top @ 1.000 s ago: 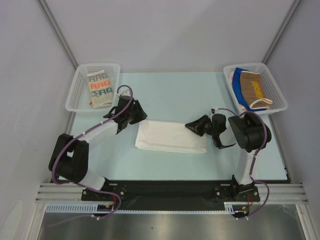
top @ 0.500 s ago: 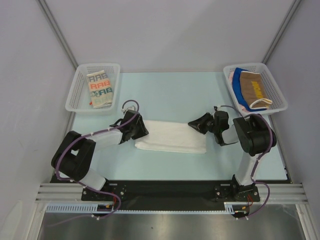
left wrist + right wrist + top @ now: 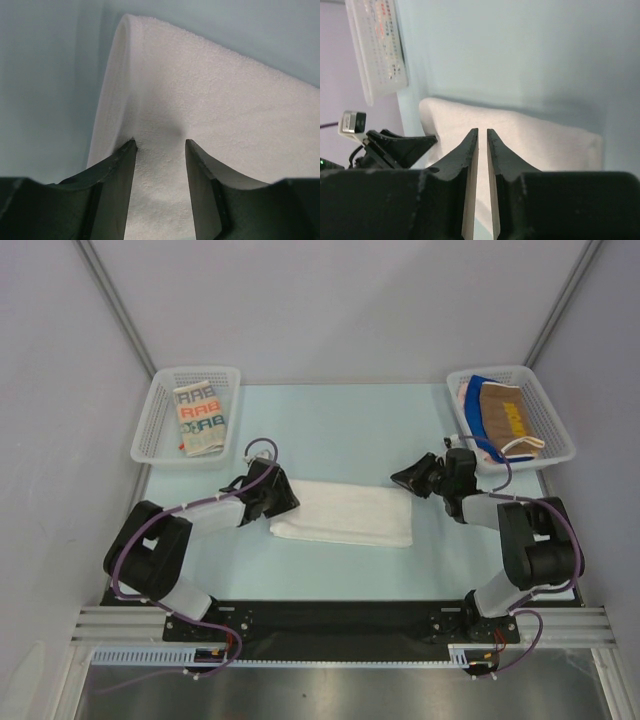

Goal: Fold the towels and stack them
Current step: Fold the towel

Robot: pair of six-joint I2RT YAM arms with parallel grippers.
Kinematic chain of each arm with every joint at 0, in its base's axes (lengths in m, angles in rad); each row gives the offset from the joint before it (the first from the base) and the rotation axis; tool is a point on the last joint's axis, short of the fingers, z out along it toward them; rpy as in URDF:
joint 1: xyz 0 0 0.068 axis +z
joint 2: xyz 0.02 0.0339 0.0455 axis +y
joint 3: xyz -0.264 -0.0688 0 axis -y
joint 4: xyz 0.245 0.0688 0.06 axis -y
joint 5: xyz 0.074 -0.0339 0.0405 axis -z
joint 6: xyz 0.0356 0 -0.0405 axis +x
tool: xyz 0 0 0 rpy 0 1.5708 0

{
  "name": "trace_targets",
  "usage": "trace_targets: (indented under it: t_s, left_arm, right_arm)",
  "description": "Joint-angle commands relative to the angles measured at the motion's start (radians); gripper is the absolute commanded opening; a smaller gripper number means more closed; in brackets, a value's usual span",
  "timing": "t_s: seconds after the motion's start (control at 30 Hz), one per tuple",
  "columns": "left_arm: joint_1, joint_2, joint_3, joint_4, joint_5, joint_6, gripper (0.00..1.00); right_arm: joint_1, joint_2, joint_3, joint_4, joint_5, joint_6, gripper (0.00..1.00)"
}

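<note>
Top external: cream towel (image 3: 197, 416) reads "RAB".

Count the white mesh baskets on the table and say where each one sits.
2. One basket sits at the far left corner, holding a cream lettered towel. The other basket sits at the far right corner, holding a brown towel over others partly hidden beneath.

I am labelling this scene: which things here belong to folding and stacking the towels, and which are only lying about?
Job:
white towel, folded on the table
lettered towel in the left basket
brown towel and blue towel in the right basket

Lying about:
left basket
right basket
table
</note>
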Motion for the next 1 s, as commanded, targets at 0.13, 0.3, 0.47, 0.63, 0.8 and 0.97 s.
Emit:
trace_targets:
  t_s: [0.13, 0.3, 0.47, 0.63, 0.8, 0.97]
  left_arm:
    - [0.012, -0.052, 0.108, -0.103, -0.006, 0.056, 0.52]
    - [0.013, -0.133, 0.151, -0.213, -0.107, 0.091, 0.57]
    - [0.035, -0.12, 0.102, -0.182, -0.042, 0.148, 0.6]
    - [0.038, -0.032, 0.074, -0.177, -0.074, 0.151, 0.57]
    - [0.072, 0.002, 0.045, -0.154, -0.11, 0.137, 0.49]
    - [0.089, 0.023, 0.062, -0.172, -0.115, 0.148, 0.45]
  right_arm:
    - [0.217, -0.097, 0.092, -0.21, 0.069, -0.09, 0.18]
    - [0.317, -0.022, 0.044, -0.15, 0.015, -0.076, 0.19]
    - [0.325, 0.042, 0.02, -0.147, -0.022, -0.111, 0.18]
    - [0.279, 0.049, -0.018, -0.158, -0.042, -0.136, 0.18]
    - [0.239, 0.023, -0.029, -0.231, -0.023, -0.196, 0.18]
    - [0.138, 0.013, -0.043, -0.285, -0.031, -0.232, 0.17]
